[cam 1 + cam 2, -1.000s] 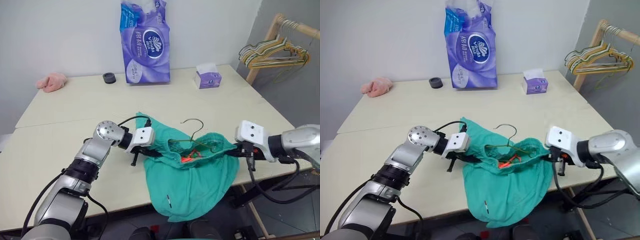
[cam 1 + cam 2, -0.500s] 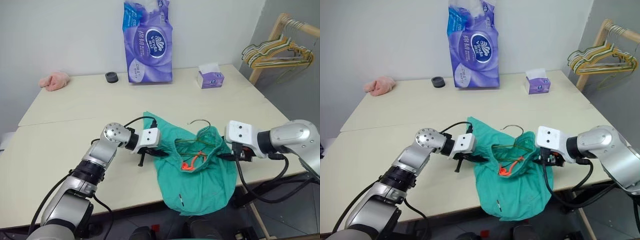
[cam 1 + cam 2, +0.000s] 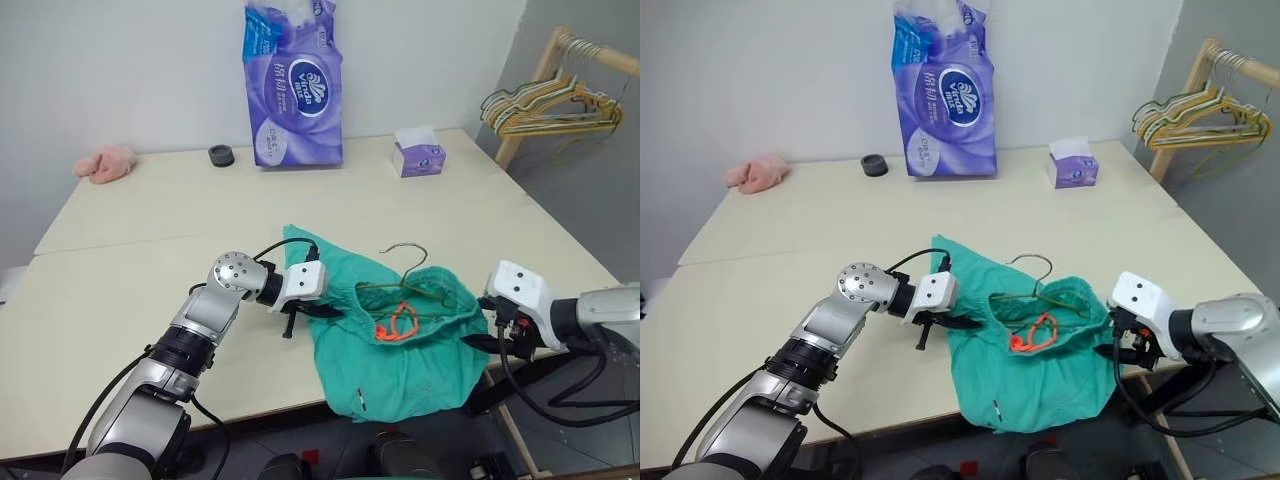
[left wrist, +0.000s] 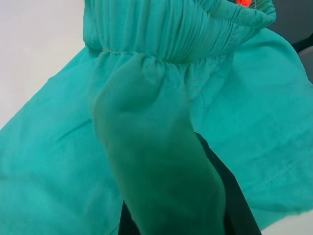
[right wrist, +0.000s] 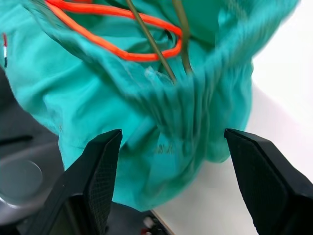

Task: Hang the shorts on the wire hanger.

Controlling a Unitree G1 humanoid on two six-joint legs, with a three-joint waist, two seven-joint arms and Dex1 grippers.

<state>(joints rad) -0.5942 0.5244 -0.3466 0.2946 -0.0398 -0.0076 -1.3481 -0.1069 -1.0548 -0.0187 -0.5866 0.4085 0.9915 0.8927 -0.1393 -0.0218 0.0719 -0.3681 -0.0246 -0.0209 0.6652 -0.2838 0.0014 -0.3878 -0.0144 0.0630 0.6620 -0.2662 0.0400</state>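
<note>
We see crumpled teal-green fabric shorts [image 3: 400, 345] with orange drawstring [image 3: 398, 323], thin metal wire hanger [image 3: 405, 285] inside, left gripper [image 3: 322, 311] pinching waistband, right gripper [image 5: 171, 161] spread, purple "Vinda" tissue pack [image 3: 292, 85].

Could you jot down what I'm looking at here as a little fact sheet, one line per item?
Table: pale, wide, set against a white wall
Shorts: teal-green, bunched at the near edge, partly hanging over it
Drawstring: orange, lying in the waistband opening
Wire hanger: tucked into the waistband, hook sticking out toward the wall
Left gripper: shut on the shorts' waistband
Right gripper: open, just off the shorts' right side
Back of table: purple tissue pack, small tissue box, pink cloth
</note>
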